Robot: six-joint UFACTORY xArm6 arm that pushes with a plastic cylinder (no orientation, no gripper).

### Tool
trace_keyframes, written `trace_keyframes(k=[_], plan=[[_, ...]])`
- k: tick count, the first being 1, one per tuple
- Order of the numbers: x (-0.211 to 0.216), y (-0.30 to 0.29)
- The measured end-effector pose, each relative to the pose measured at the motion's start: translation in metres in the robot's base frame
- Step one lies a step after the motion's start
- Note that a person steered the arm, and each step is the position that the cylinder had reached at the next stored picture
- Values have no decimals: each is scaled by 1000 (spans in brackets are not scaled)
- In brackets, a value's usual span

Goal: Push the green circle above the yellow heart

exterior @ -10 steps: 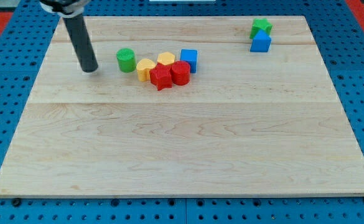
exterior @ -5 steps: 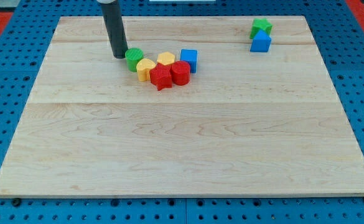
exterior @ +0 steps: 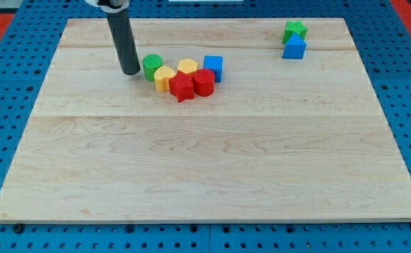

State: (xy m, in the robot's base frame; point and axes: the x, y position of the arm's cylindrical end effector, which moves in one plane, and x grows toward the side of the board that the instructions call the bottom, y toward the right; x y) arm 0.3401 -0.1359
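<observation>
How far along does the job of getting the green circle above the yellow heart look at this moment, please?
Done: the green circle sits against the cluster, touching the left yellow block, up and to its left. In hand: my tip stands just left of the green circle, a small gap between. Left: that left yellow block is the heart; the green circle is not yet straight above it, so a push toward the view's top right probably remains.

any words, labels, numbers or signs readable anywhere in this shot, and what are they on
None: no text, number or sign can be read in the camera view.
The wooden board is bare.
The blocks, such as the green circle, a yellow block and the blue cube, are plain coloured.
My tip, just left of the green circle, is unmarked.
</observation>
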Motion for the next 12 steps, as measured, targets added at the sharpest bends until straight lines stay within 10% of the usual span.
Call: trace_keyframes(k=[10, 12], plan=[[-25, 36], [-83, 83]])
